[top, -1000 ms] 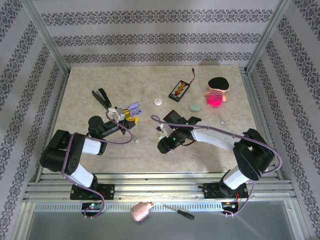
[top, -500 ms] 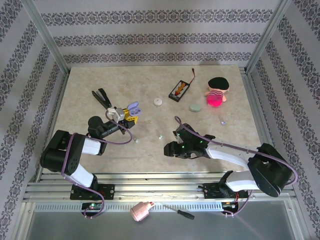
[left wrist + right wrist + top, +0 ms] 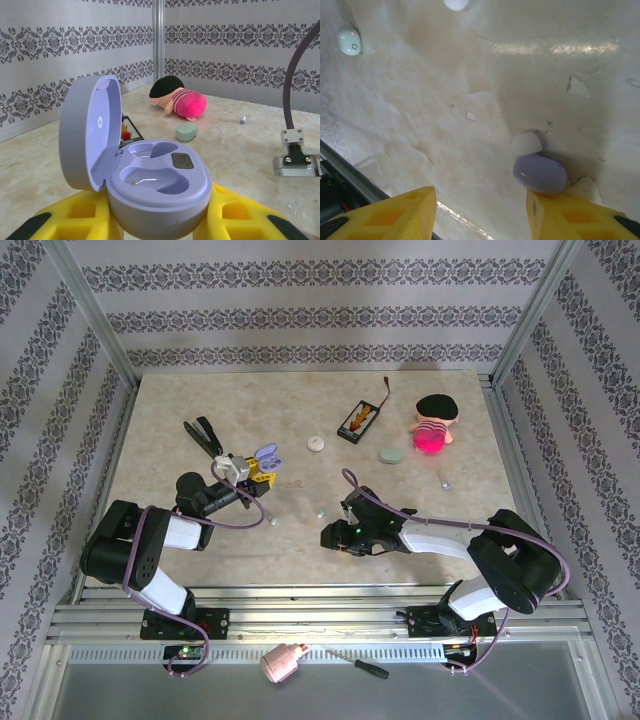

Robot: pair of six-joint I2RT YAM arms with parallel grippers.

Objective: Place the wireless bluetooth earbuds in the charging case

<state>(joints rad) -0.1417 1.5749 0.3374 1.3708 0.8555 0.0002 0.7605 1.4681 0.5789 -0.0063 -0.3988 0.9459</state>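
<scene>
My left gripper is shut on the open lavender charging case. Its lid stands up on the left and both wells are empty. From above, the left gripper holds the case left of the table's middle. A lavender earbud with a white tip lies on the table against the tip of my right finger. The right gripper is open, low over the table, near the front middle. Another pale earbud lies farther off. Tiny bits lie on the table.
A mint-green oval piece, a white disc, a black battery holder and a pink plush doll sit at the back. A black clip lies at the left. A screwdriver lies below the front rail.
My right arm has dropped low and shifted its gripper at the front middle, its jaws a little narrower. The left arm and the case have stayed still.
</scene>
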